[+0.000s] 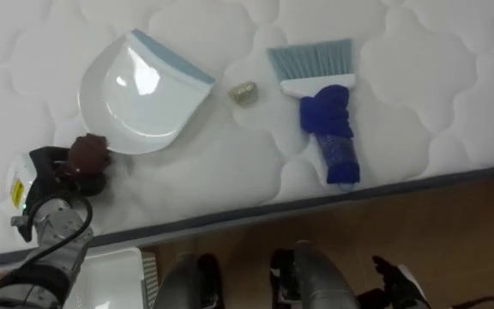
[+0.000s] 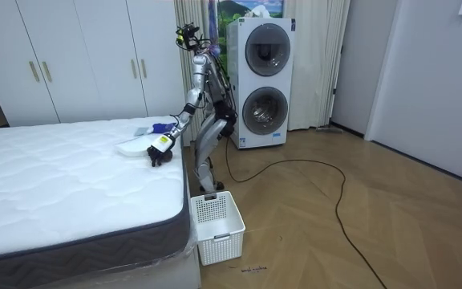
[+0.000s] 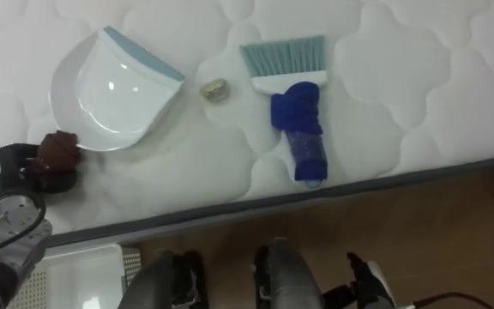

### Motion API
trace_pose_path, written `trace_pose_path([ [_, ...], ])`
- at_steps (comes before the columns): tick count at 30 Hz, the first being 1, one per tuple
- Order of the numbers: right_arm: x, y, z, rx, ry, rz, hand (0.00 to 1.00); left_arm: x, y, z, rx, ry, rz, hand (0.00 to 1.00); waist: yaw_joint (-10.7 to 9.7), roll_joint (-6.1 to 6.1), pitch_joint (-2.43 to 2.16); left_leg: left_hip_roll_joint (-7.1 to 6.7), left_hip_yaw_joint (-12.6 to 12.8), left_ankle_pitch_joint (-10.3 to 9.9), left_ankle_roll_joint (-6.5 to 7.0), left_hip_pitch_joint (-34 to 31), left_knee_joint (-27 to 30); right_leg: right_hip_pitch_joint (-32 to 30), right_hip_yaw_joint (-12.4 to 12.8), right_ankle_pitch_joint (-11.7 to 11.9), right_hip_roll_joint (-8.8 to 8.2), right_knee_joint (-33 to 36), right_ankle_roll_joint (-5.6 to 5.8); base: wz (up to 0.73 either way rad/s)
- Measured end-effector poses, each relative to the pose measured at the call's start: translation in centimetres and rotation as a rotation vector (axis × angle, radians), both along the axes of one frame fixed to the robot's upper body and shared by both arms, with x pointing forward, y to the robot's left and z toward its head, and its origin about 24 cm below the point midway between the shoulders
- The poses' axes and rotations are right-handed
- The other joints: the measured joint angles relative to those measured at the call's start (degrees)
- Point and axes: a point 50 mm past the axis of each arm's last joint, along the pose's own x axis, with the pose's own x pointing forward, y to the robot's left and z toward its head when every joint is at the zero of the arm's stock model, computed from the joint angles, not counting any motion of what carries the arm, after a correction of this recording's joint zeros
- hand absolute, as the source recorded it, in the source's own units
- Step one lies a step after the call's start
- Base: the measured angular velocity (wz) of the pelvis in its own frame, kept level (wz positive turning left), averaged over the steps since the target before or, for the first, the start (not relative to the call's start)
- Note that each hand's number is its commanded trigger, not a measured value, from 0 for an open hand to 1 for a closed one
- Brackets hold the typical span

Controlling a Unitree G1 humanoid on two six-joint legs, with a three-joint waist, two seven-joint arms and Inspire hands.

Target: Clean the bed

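A white dustpan [image 1: 140,94] with a pale blue lip lies on the white quilted mattress [image 1: 418,94]; its brown handle [image 1: 88,153] points toward the bed's near edge. My left hand [image 1: 58,176] is closing round that handle, and it rests on the bed in the room view too [image 2: 159,152]. A small crumpled yellowish scrap [image 1: 243,93] lies between the pan and a hand brush [image 1: 326,112] with pale blue bristles and a blue handle. My right hand [image 1: 393,279] hangs low by my leg at the bottom right.
I stand at the bed's side edge [image 1: 316,202] on a wooden floor. A white slatted basket [image 2: 217,225] stands on the floor by the bed's corner, at my left. Stacked washing machines [image 2: 261,84] and white wardrobes [image 2: 79,60] stand behind.
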Motion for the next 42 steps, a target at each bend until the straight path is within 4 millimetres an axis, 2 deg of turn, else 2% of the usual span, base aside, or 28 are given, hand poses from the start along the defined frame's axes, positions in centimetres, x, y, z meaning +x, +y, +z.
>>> trace_pose_path([
  [6,0.1,0.0,0.0,-0.011,0.009,-0.006,0.00,0.1,-0.2,-0.1,0.020,0.034,-0.014,1.00,0.1,0.11,0.00,-0.13,0.4,-0.2,0.25,0.5,-0.1,0.3,0.4,-0.1,-0.13,0.1,0.12,-0.01],
  [8,0.1,-0.1,0.0,-0.015,0.010,-0.009,0.00,0.0,-0.6,-0.4,0.018,0.058,-0.024,1.00,-0.1,0.16,0.03,-0.73,0.7,-0.2,0.36,1.1,-0.4,0.5,1.0,-0.3,-0.30,0.2,0.49,0.00],
  [15,0.5,0.1,0.2,0.003,-0.007,-0.027,0.00,0.2,-1.0,-0.6,0.059,0.092,-0.087,1.00,0.1,0.30,0.14,-0.95,0.9,-0.6,0.74,1.3,-0.4,0.6,1.4,-0.6,-0.47,0.3,1.00,0.00],
  [20,0.4,0.1,0.1,0.017,-0.011,-0.053,0.00,0.2,-1.2,-0.7,0.090,0.108,-0.108,1.00,0.1,-0.13,0.40,-1.04,1.6,-0.8,1.00,2.3,-0.9,1.2,1.9,-0.8,-1.04,0.4,1.17,-0.02],
  [24,0.8,0.1,0.3,0.041,-0.030,-0.102,0.00,-0.1,-1.3,-0.9,0.087,0.115,-0.112,1.00,-0.1,-0.41,0.39,-0.99,1.9,-0.8,1.12,2.4,-1.0,1.3,1.9,-0.9,-1.11,0.3,1.27,-0.01],
  [33,2.1,-0.4,1.1,0.127,-0.146,-0.315,0.00,-0.2,-1.6,-1.0,0.196,0.142,-0.198,1.00,-0.2,-0.51,0.31,-0.95,1.9,-0.7,1.34,2.9,-1.3,1.7,1.9,-0.8,-1.08,-0.2,1.32,0.00],
  [39,4.3,-1.3,2.6,0.211,-0.282,-0.569,0.00,-0.8,-1.6,-1.4,0.278,0.155,-0.232,1.00,-0.1,-0.66,0.21,-0.89,2.6,-0.7,1.38,4.1,-1.9,2.3,2.7,-0.7,-0.93,-0.4,1.47,-0.04],
  [42,5.3,-1.6,3.3,0.237,-0.340,-0.670,0.00,-1.4,-1.5,-1.8,0.314,0.165,-0.240,1.00,-0.2,-0.82,-0.14,-0.92,3.1,-0.4,1.44,5.0,-3.2,2.9,2.9,-0.4,-0.95,-1.5,1.46,-0.04],
])
